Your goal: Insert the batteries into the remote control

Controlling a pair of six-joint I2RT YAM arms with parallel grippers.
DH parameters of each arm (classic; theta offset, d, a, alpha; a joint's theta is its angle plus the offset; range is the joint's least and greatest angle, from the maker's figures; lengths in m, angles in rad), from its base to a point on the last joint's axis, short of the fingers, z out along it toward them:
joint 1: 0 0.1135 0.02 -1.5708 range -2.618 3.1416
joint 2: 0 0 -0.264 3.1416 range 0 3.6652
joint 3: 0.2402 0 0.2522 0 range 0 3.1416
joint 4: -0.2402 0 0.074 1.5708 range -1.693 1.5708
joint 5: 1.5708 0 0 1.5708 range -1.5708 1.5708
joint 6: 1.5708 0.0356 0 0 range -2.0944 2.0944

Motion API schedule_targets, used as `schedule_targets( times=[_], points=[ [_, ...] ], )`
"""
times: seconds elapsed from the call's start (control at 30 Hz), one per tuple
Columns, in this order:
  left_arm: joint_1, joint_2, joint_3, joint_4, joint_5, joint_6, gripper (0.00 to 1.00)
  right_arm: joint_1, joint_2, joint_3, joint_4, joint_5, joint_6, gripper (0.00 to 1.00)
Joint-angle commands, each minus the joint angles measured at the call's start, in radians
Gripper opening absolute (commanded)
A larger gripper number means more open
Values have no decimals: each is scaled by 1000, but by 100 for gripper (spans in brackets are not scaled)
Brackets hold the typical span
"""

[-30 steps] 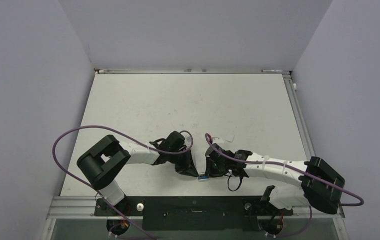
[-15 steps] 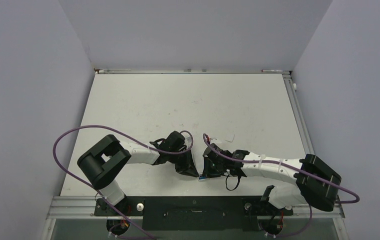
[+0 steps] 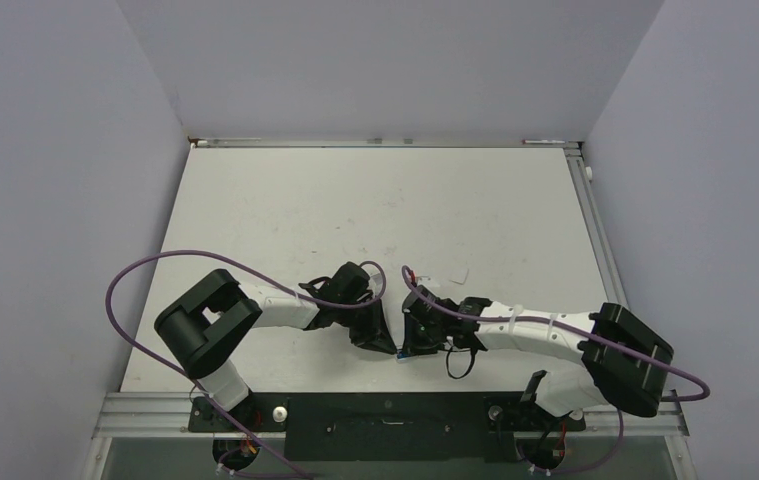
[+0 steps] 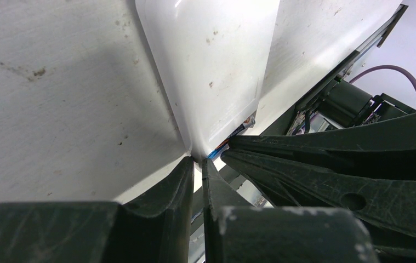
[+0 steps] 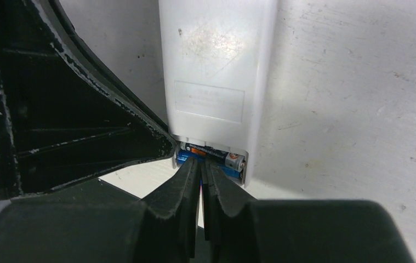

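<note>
A: Where are the batteries (image 5: 219, 156)?
B: In the remote control's (image 5: 216, 71) end bay. The right gripper (image 5: 200, 165) is closed at them, the left gripper (image 4: 197, 163) closed at its corner.
A: Handling?
B: Light, slick (probably); press their ends.

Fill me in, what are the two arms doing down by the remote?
The remote control lies back up on the table, near the arms' bases. Both batteries show in its open compartment at the near end, with no cover on. The right gripper, shut, has its tips at the batteries; the left gripper, also shut, touches the same end of the remote. Neither holds anything. Whether the batteries are fully seated I cannot tell.
</note>
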Motion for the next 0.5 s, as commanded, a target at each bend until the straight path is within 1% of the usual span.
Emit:
schedule_targets(
  times=[0.0,0.23,0.37,0.47],
  points=[
    [-3,-3,17,4,-6,17,6,-10,79,-14,-50,170,16,9],
    [-3,-7,16,2,-8,26,6,-21,106,-5,-63,208,51,9],
    [-3,-14,6,3,-9,29,5,-56,109,-25,-67,212,54,9],
    [-3,-17,1,2,-10,32,5,-85,103,-39,-51,184,41,9]
  ],
)
